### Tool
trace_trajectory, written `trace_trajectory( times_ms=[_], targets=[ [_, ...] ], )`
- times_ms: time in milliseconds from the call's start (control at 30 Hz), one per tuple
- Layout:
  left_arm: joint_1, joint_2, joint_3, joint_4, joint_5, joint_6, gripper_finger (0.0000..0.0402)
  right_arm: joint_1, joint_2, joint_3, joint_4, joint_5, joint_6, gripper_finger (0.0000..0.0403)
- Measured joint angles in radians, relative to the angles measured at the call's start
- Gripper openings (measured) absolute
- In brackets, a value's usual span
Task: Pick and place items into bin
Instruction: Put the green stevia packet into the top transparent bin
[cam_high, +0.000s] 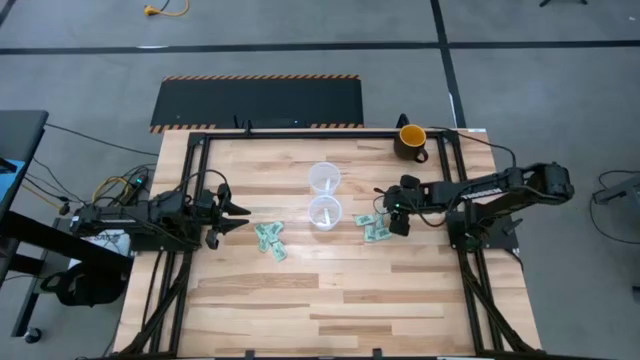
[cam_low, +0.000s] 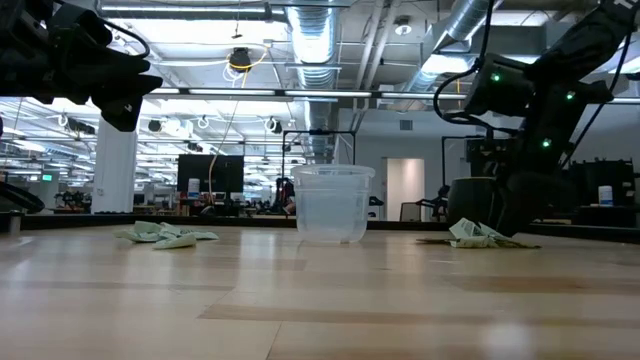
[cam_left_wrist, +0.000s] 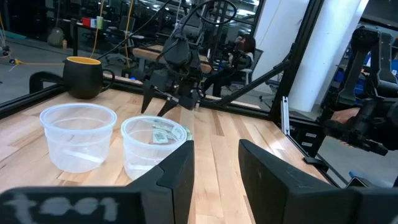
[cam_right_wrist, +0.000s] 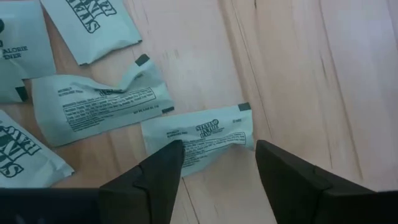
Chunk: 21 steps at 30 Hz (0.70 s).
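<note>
Here, the right gripper (cam_right_wrist: 214, 163) is hovering over five packets (cam_right_wrist: 199, 138), jaws open.
Two cups (cam_high: 325, 212) are standing mid-bench (cam_high: 330, 300); the left gripper (cam_left_wrist: 214, 165) is waiting, jaws parted, empty.

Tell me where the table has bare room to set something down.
The widest bare patch is the near half of the table, below the left packets and right packets. Bare too: the strip from the far rail to the cups, left of the mug. Crowded: the middle band, both end effectors, left and right.
</note>
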Motion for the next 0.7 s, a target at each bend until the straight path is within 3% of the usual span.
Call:
trace_trajectory(
  times_ms=[700],
  targets=[
    [0.0, 0.0, 0.0, 0.0, 0.0, 0.0, 0.0114, 0.0, 0.002, -0.003, 0.002, -0.001, 0.0, 0.007]
  ],
)
